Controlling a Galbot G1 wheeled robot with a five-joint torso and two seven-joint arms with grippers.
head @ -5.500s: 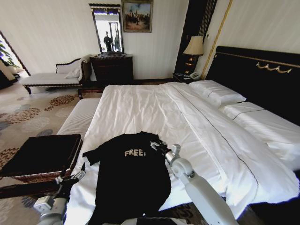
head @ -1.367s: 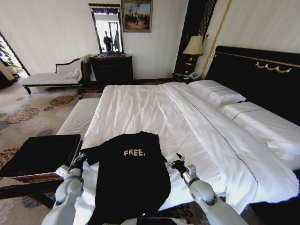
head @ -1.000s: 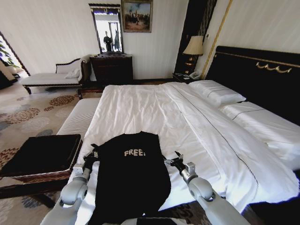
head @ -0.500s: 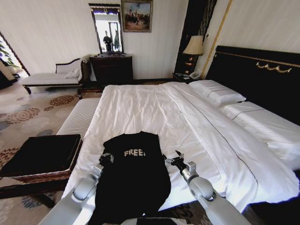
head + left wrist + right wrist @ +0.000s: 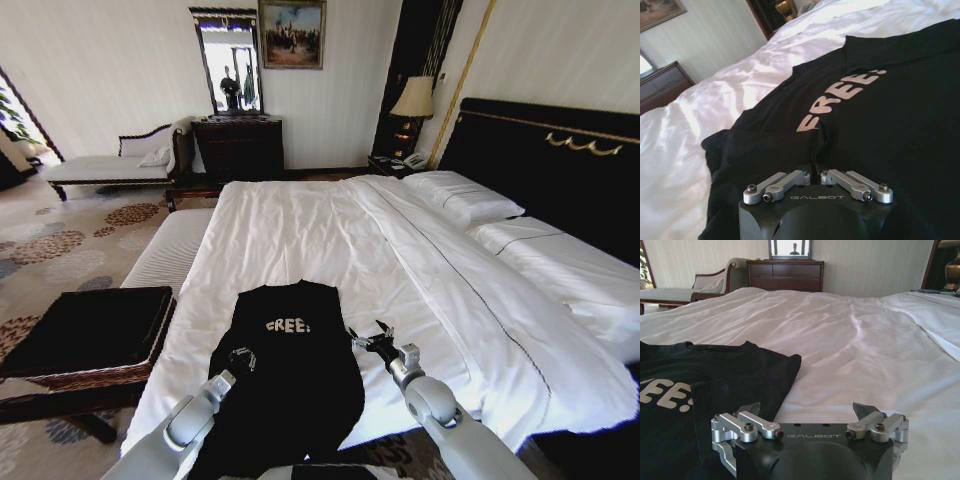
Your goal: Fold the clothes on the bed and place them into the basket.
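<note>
At the lower left of the head view, the brown wicker basket (image 5: pixel 88 338) with its black fabric top is sitting on a low dark wooden bench beside the bed (image 5: pixel 330 240), apart from the shirt. Just right of it, at the bottom of the frame, the left gripper (image 5: pixel 240 358) is reaching up from the lower edge and resting on the left side of the black "FREE!" T-shirt (image 5: pixel 290 370). In the left wrist view its fingers (image 5: pixel 785 181) are drawn together, pinching a ridge of the black fabric that is bunching up just below the white lettering (image 5: pixel 840 97).

The T-shirt is lying flat on the white duvet (image 5: pixel 300 225) near the foot of the bed, in the lower middle of the head view, collar pointing toward the far end. Its left sleeve is lying folded inward over the body, so the first letter of the print is partly covered.

Right of the shirt, the right gripper (image 5: pixel 368 338) is hovering over bare duvet just beside the shirt's right edge, not touching the cloth. In the right wrist view its jaws are standing wide apart with nothing between them, and the shirt's right sleeve (image 5: pixel 747 372) is lying folded inward over the body.

Farther right, the white pillows (image 5: pixel 465 198) are lying flat by the black headboard (image 5: pixel 560 160).
</note>
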